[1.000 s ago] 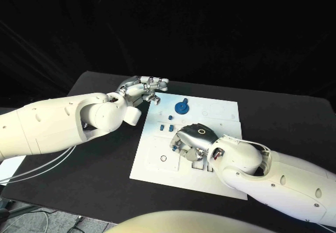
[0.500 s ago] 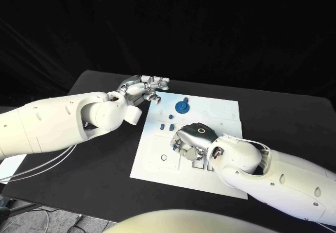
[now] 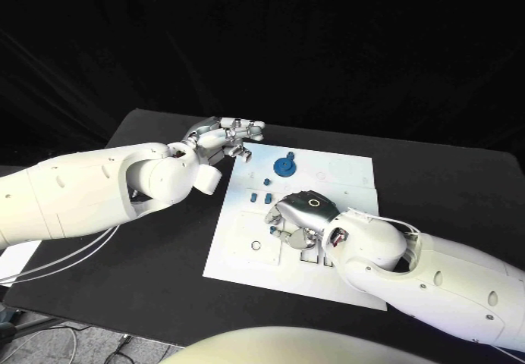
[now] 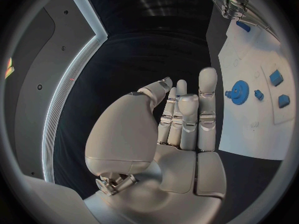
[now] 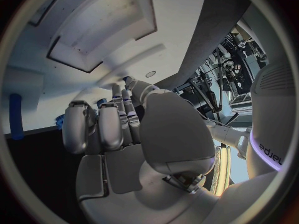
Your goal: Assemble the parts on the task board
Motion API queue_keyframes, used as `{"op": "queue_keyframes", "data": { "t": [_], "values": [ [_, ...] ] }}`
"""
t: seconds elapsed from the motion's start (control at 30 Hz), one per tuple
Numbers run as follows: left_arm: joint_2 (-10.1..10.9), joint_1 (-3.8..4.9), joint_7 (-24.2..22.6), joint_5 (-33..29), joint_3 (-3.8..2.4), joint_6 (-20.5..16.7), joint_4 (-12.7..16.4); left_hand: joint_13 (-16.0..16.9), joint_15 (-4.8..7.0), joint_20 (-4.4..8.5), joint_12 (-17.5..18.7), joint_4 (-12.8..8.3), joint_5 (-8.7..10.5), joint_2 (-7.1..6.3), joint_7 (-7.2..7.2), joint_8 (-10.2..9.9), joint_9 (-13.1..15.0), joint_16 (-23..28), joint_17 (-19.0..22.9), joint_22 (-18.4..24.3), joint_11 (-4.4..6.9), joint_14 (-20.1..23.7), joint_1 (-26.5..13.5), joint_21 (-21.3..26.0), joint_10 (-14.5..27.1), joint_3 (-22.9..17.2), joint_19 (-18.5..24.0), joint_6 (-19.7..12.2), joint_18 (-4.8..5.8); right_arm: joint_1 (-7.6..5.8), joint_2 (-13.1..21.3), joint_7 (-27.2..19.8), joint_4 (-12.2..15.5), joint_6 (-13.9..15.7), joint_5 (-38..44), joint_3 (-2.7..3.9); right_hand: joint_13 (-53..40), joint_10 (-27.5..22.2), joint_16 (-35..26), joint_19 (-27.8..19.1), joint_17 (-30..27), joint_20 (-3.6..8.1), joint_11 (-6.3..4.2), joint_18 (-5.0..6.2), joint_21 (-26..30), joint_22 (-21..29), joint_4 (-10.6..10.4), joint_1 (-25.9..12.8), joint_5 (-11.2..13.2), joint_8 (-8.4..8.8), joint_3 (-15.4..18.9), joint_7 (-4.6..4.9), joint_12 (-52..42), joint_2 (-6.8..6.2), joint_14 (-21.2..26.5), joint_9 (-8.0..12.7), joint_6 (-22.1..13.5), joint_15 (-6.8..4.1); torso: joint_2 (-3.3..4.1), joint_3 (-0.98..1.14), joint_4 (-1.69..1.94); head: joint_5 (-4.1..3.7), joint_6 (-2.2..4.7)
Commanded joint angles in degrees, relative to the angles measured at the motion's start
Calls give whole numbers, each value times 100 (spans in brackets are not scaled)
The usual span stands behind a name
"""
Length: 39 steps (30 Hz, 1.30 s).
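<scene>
Black table [image 3: 143, 250], white board [image 3: 328, 174] – right hand [image 3: 297, 220] curled low over its middle, grasp unclear; left hand [image 3: 224, 136] empty, fingers together, by a blue gear [image 3: 284, 166]

Only one piece of lettering can be made out. In the right wrist view, dark letters run sideways along the rounded white casing of the robot arm [image 5: 271, 134], printed beside a pale violet band near that casing's lower end. They appear to spell part of the maker's name, roughly "arpa", with the first letter cut off by the edge of the circle. No other text, number, label or sign can be read: the flat white plastic task board [image 3: 328, 171] carries no legible marking, and neither silver robot hand shows readable print.
</scene>
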<state>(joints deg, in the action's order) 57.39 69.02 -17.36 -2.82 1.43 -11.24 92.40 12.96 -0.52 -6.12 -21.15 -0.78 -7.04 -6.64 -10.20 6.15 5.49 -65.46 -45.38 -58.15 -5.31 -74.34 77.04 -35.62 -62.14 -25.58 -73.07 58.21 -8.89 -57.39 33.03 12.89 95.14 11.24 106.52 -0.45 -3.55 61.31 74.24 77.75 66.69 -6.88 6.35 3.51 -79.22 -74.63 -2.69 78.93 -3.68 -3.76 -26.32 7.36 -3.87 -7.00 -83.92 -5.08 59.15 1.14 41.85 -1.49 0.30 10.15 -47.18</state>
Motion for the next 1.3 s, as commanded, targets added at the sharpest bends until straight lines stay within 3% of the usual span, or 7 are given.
{"op": "queue_keyframes", "data": {
  "t": [0.03, 0.27, 0.47, 0.67, 0.97, 1.1, 1.3],
  "values": [
    [-4, 3, -6, 25, -3, 123, 6, 9, -8, -13, -19, 4, -25, 34, 9, 24, -5, 22, 9, 5, -5, 47, -36, 36, 48, 27, 38, -47, -66, 12, 28, 106, -10, 28, 86, -11, 0, -38, -30, -29, -4, -20, -2, 57, 40, 7, -3, -20, -9, 26, 44, -2, 8, -33, -201, 6, -40, 32, 0, 1, 2, -2, 3],
    [6, 3, 0, 28, -3, 128, 2, 9, -8, -13, -19, 4, -25, 34, 9, 24, -5, 22, 9, 5, -5, 47, -36, 36, 48, 27, 38, -47, -66, 11, 246, 84, 172, 199, 85, -5, -7, -24, -45, -30, -30, -30, -7, 58, 44, 10, 4, -14, -20, 10, 45, -9, -18, -19, -193, 6, -20, 32, -2, 4, -5, -8, 12],
    [23, 3, 1, 31, -2, 127, 2, 9, -8, -13, -19, 4, -25, 34, 9, 24, -5, 22, 9, 5, -5, 47, -36, 36, 48, 27, 38, -47, -66, -25, 587, 109, 478, 414, 88, 60, -10, -10, -54, -34, -45, -35, -10, 60, 49, 16, 10, -18, -22, 13, 58, -8, -36, -34, -188, 11, -26, 29, -2, 5, -17, -20, 28],
    [29, 3, 0, 33, -2, 131, 4, 9, -8, -13, -19, 4, -25, 34, 9, 24, -5, 22, 9, 5, -5, 47, -36, 36, 48, 27, 38, -47, -66, -144, 955, 250, 732, 670, 259, 116, -7, -25, -52, -21, -49, -45, -9, 59, 43, 6, 5, -50, 10, 23, 104, -31, -52, -76, -184, 31, -75, 28, -2, 6, -9, -87, 74],
    [55, 3, 3, 39, 1, 133, 17, 12, -11, -16, -31, 3, -25, 36, 8, 26, -7, 28, 26, 16, -7, 56, -35, 55, 61, 32, 44, -54, -68, -391, 1634, 463, 892, 382, 213, 169, -1, -226, -55, -33, -76, -20, -50, 68, 69, 33, -27, -102, 56, 26, 277, -106, -12, -175, -181, 84, -196, -19, 1, 4, -24, -194, 153],
    [58, 2, 2, 40, 8, 137, 14, 12, -11, -16, -31, 3, -25, 36, 8, 26, -7, 28, 26, 16, -7, 56, -35, 55, 61, 32, 44, -54, -68, -429, 1816, 501, 925, 239, 216, 177, -4, -328, -61, -41, -93, 42, -86, 72, 86, 49, -54, -92, 60, 22, 387, -139, -7, -193, -182, 104, -244, -103, 9, 7, -30, -221, 177],
    [48, 0, 4, 41, 15, 151, 8, 12, -11, -16, -31, 3, -25, 36, 8, 26, -7, 28, 26, 16, -7, 56, -35, 55, 61, 32, 44, -54, -68, -444, 1850, 524, 897, 118, 226, 181, -4, -360, -65, -45, -100, 66, -102, 74, 94, 56, -64, -77, 59, 19, 419, -159, -9, -185, -183, 108, -251, -124, 1, 6, -13, -240, 190]
  ]
}}
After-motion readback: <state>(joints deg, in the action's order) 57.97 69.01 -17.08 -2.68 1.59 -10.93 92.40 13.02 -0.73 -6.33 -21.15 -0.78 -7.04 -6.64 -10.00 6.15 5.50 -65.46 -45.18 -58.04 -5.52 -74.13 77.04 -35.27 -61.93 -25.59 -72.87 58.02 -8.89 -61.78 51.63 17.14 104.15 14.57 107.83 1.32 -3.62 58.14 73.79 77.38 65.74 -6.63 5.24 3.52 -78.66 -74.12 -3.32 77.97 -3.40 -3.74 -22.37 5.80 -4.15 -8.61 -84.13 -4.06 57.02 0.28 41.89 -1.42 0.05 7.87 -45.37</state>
